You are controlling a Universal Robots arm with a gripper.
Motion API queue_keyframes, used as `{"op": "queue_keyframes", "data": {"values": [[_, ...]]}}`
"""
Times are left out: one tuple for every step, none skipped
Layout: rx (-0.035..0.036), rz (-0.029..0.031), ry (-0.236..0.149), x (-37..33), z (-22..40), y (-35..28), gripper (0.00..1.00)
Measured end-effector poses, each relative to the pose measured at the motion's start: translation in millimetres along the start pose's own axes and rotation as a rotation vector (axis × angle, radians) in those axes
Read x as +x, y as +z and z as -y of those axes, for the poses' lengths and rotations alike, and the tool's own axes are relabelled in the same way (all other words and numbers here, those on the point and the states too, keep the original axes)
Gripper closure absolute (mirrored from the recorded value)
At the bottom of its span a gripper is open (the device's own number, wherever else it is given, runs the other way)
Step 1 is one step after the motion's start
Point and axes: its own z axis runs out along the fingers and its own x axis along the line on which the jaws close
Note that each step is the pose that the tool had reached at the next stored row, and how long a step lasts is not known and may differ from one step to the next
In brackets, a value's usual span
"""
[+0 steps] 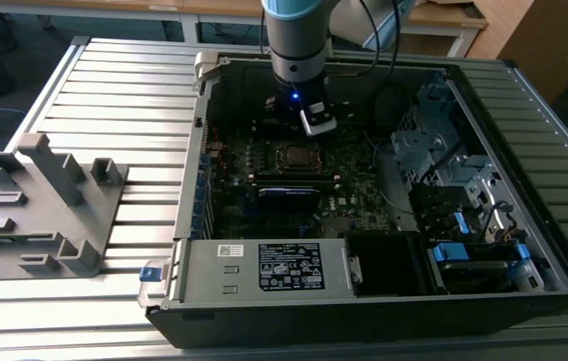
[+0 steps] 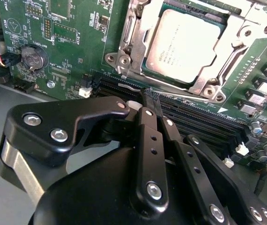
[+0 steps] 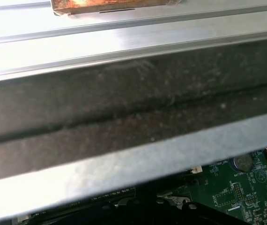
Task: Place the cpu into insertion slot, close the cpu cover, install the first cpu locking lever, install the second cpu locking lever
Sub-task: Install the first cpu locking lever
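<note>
Here we see the claw pinched narrow and holding nothing, poised just beside the insertion slot, where the cpu sits under the closed cpu cover.

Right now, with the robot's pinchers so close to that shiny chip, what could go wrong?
Two things worry me. The gripper has its fingers together just above the long black slots, beside the cpu; a small slip might scrape the board. Also, the cpu cover lies over the cpu, and a thin lever runs along its edge near the fingertips; bumping it sideways could perhaps bend it.
</note>
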Motion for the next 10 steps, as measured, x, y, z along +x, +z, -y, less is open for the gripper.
{"op": "queue_keyframes", "data": {"values": [[-0.0003,0.0,0.0,0.4,0.1,0.0,0.89],[-0.0004,-0.0001,0.0,0.8,0.2,-0.1,0.89],[-0.0006,0.0,0.0,1.3,0.3,-0.1,0.89],[-0.0006,0.0,0.0,1.5,0.4,0.0,0.89],[-0.0006,-0.0001,0.0,1.6,0.4,0.3,0.89],[-0.0004,0.0,0.0,1.6,0.5,0.5,0.89],[-0.0003,0.0,0.0,1.6,0.5,0.4,0.89],[-0.0002,-0.0001,0.0,1.6,0.5,0.4,0.89],[-0.0002,-0.0001,0.0,1.6,0.5,0.4,0.89],[-0.0004,0.0,0.0,1.6,0.5,0.5,0.89]]}}
